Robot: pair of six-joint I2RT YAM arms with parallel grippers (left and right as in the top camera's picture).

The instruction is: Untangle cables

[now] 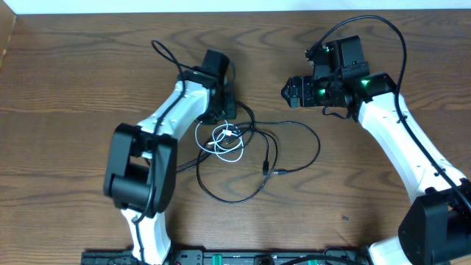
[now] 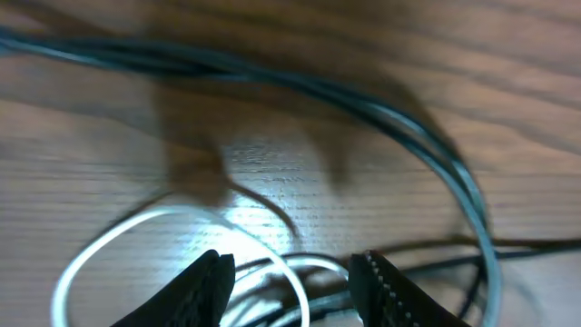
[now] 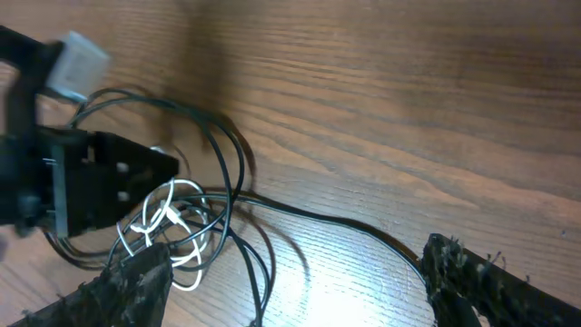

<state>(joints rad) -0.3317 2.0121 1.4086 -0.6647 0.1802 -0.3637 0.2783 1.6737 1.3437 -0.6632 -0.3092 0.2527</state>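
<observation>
A short white cable (image 1: 227, 141) lies coiled in the middle of the wooden table, tangled with longer black cables (image 1: 294, 147) that loop out to the right and front. My left gripper (image 1: 223, 112) hangs just above the far-left side of the tangle. In the left wrist view its jaws (image 2: 292, 291) are open, with white cable loops (image 2: 182, 222) and black cable (image 2: 436, 154) between and beyond them. My right gripper (image 1: 292, 93) is open and empty, raised to the right of the tangle; its wrist view (image 3: 295, 291) shows the white coil (image 3: 172, 222) and black cable (image 3: 345, 222).
The wooden table (image 1: 73, 73) spreads on all sides. Thick black arm wires run along both arms (image 1: 383, 37). A dark equipment bar (image 1: 221, 258) lies along the front edge.
</observation>
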